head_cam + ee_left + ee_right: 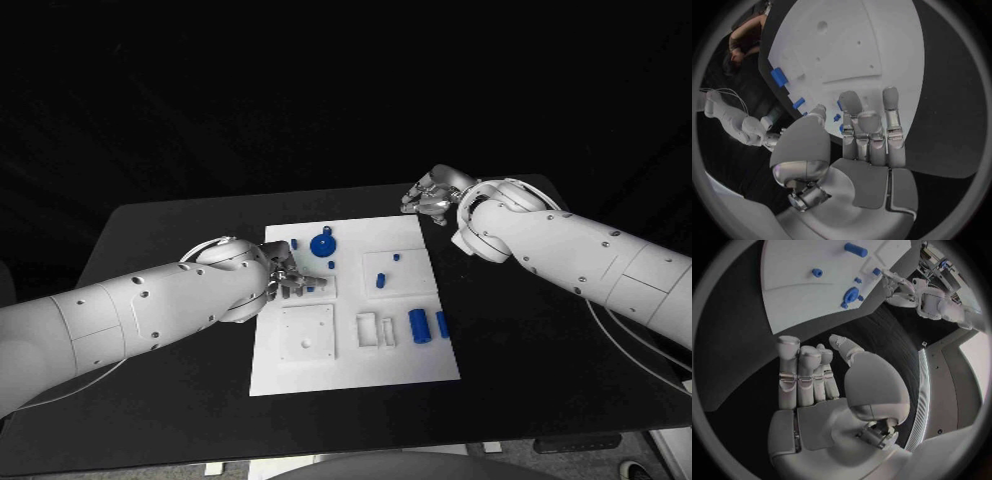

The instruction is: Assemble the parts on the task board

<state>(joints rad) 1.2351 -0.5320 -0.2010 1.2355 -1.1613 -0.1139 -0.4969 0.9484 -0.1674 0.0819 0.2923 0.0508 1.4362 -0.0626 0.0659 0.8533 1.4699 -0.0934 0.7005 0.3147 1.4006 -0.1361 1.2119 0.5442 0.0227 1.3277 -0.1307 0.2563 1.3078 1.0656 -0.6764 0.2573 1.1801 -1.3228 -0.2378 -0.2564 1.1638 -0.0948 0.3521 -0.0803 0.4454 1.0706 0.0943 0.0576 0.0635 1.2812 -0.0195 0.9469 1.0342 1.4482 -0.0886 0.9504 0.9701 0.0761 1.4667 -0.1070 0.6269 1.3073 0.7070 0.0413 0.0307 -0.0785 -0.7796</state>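
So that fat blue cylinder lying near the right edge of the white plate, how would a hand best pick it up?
Probably from straight above, pinching the blue cylinder across its round sides near the middle. It lies flat on the task board, its ends pointing toward and away from the robot. A thinner blue piece and a white block lie on either side, so fingers need care.

Head camera looks down; both wrist cameras share the task board [353,340].
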